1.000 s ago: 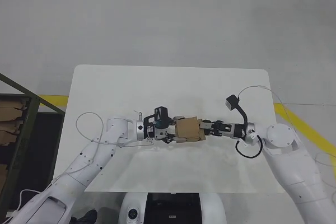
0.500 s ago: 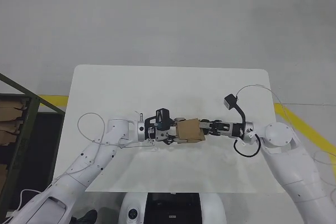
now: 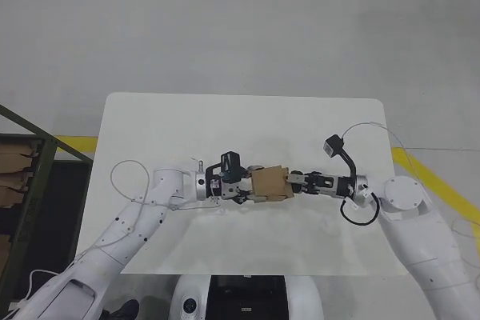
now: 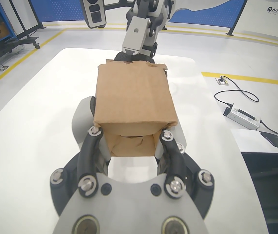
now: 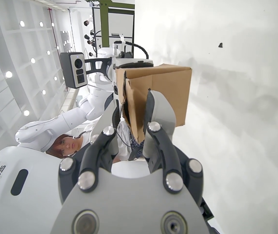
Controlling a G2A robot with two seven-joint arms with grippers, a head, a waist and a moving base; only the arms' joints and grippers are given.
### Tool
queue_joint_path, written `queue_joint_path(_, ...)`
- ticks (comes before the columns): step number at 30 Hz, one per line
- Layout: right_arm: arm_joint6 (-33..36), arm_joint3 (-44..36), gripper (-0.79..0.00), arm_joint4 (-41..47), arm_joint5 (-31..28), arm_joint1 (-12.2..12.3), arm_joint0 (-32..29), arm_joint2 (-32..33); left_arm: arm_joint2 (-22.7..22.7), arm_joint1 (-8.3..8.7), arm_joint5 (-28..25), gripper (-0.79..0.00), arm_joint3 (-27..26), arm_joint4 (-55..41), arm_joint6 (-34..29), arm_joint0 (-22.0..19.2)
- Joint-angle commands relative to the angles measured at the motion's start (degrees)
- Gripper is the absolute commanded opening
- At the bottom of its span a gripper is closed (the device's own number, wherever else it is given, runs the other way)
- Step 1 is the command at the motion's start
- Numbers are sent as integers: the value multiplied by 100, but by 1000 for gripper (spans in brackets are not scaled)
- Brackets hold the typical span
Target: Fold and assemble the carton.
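Over the table [image 3: 304,128] middle, the carton [image 3: 270,185], left pincer [image 3: 246,190] on its left end, right pincer [image 3: 290,186] on its right end

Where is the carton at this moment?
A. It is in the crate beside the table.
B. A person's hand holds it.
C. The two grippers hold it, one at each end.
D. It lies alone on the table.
C: the left gripper clamps one end of the carton, and the right gripper pinches the opposite end.
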Motion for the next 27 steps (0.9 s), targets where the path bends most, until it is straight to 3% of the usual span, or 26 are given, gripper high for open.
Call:
queue_joint_path(1, 27, 5, -585, 27, -4, 2, -5, -2, -14, 0, -3, -443, 17, -32, -6, -6)
queue_joint_path(27, -25, -107, -650, 103, -121, 42, -173, 59, -32, -29, -13, -437, 84, -266, -143, -74)
